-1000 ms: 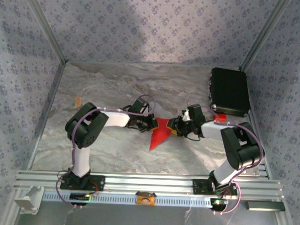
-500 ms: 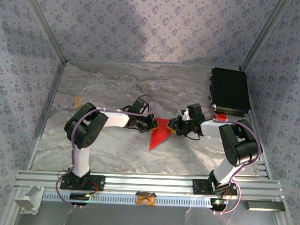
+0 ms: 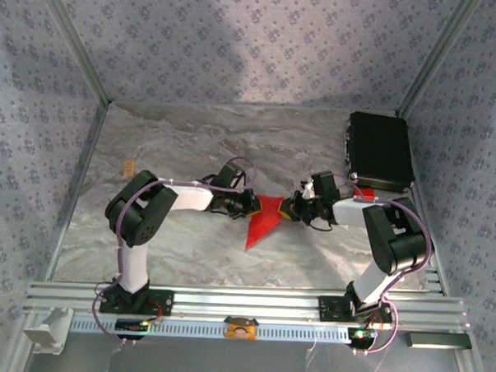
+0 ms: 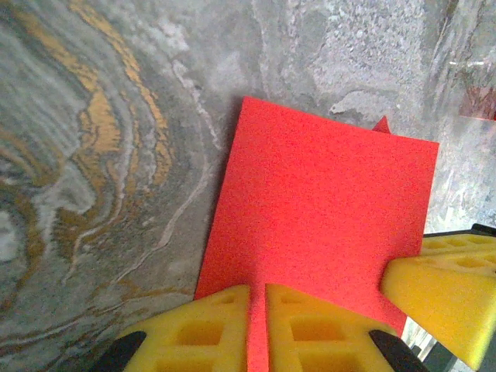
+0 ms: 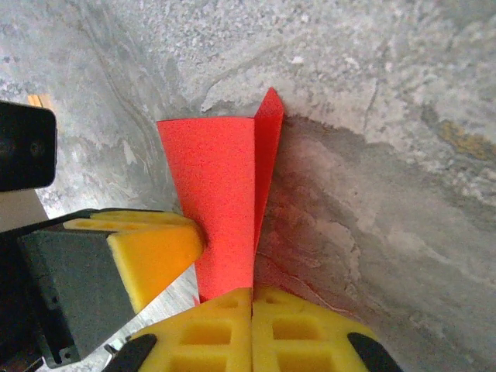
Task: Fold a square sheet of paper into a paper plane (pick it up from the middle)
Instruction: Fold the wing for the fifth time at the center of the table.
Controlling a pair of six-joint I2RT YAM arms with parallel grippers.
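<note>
The square sheet of paper (image 3: pixel 264 221) is bright red and folded into a wedge, its sharp tip pointing near-left on the marble table. My left gripper (image 3: pixel 250 204) is opening at its left edge and my right gripper (image 3: pixel 290 211) holds its right edge. In the left wrist view the paper (image 4: pixel 325 209) runs into the thin slit between the left gripper (image 4: pixel 258 291) pads. In the right wrist view the right gripper (image 5: pixel 253 291) is pressed shut on the crease of the paper (image 5: pixel 221 194), and one flap (image 5: pixel 268 147) stands up along that crease.
A black case (image 3: pixel 380 149) lies at the back right, with a small red piece (image 3: pixel 363 193) in front of it by the right arm. A small tan scrap (image 3: pixel 128 166) sits at the left. An aluminium rail (image 3: pixel 243 301) runs along the near edge.
My right gripper has closed onto the paper's right edge and its arm has drawn in slightly. The left gripper and the paper have hardly moved.
</note>
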